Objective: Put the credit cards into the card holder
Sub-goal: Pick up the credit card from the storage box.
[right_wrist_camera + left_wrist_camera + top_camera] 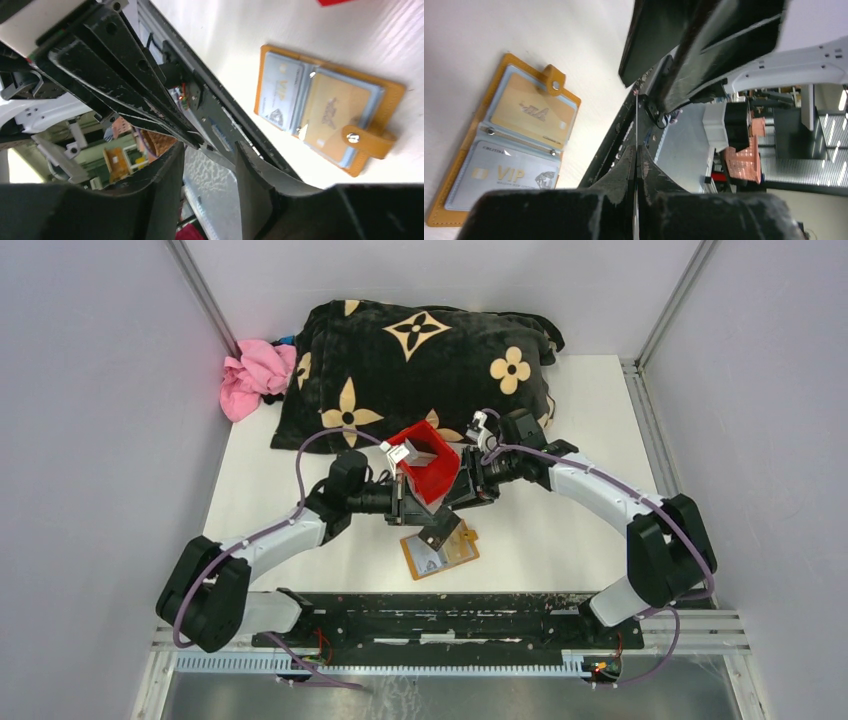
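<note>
My left hand (636, 155) grips a credit card (636, 117) edge-on for slotting. My right hand (210, 150) hangs released. The card holder (325, 107) lies open by the counter's (560, 540) near edge.

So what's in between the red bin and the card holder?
In the top view, the left gripper, pinching a credit card edge-on, and the open right gripper hang between red bin and card holder.
</note>
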